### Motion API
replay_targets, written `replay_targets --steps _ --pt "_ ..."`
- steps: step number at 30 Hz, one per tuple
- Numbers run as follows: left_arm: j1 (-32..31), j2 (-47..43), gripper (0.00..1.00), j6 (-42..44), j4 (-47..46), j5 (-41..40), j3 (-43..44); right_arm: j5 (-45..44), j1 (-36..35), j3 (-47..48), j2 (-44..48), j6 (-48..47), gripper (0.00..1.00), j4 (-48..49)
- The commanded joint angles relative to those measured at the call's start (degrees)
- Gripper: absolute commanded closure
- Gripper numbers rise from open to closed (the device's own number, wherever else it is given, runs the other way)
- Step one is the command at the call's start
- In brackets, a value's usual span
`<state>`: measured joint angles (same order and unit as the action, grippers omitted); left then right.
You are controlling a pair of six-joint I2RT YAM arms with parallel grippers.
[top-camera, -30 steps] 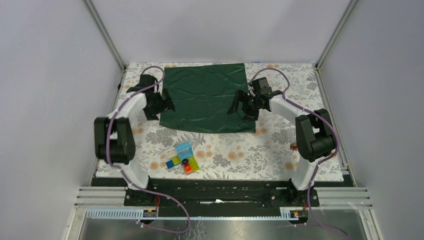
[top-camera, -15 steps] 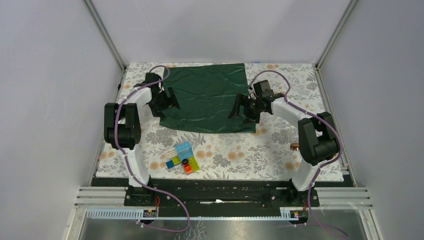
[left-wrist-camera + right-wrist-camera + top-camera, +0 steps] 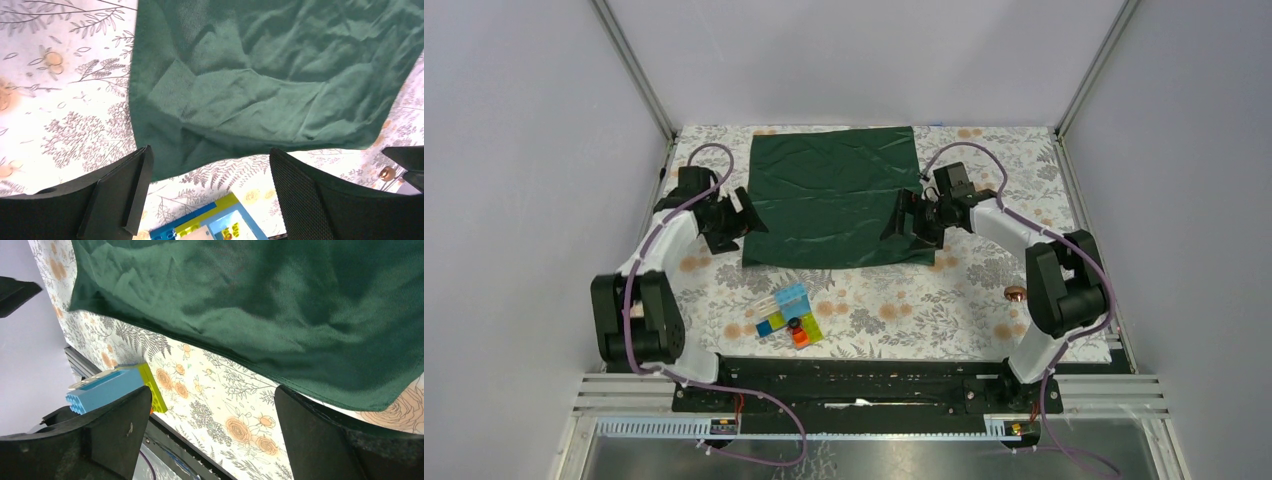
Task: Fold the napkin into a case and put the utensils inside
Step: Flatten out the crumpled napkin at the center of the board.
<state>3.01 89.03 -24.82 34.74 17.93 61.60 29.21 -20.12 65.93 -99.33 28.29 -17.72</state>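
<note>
Lying flat and unfolded in the upper centre of the top view, the napkin [image 3: 834, 195] shows light wrinkles. The left gripper [image 3: 746, 215] hangs at its lower-left edge and the right gripper [image 3: 904, 222] over its lower-right corner. Both have their jaws wide apart, holding nothing.

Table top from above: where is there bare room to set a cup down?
Widest bare patch: the floral covering between the plastic blocks and the copper spoon, nearer than the napkin. Crowded: the napkin's side edges, where the left gripper and right gripper stand.
</note>
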Motion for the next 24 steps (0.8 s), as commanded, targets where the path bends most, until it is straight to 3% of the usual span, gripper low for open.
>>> replay_targets --steps 1,4,10,17,24 --pt "1.07 -7.14 0.11 -1.01 3.04 -1.74 -1.93 -0.40 0.08 -1.55 4.05 -0.05 0.00 -0.48" --pt "1.13 -9.80 0.16 -4.89 6.70 -5.14 -4.01 -5.34 0.24 -1.35 5.00 0.49 0.00 -3.94" --pt "1.20 -16.19 0.16 -17.02 9.41 -16.16 -7.97 -26.93 0.27 -1.34 7.03 7.68 0.00 -12.69" --pt "1.13 -17.78 0.14 -25.75 12.45 -25.00 -7.83 -26.32 0.86 7.94 0.33 14.86 0.01 -24.57" --pt "1.24 -18.53 0.14 -23.22 12.54 -26.00 -5.46 -20.35 1.39 5.84 -3.53 22.15 0.06 -21.48"
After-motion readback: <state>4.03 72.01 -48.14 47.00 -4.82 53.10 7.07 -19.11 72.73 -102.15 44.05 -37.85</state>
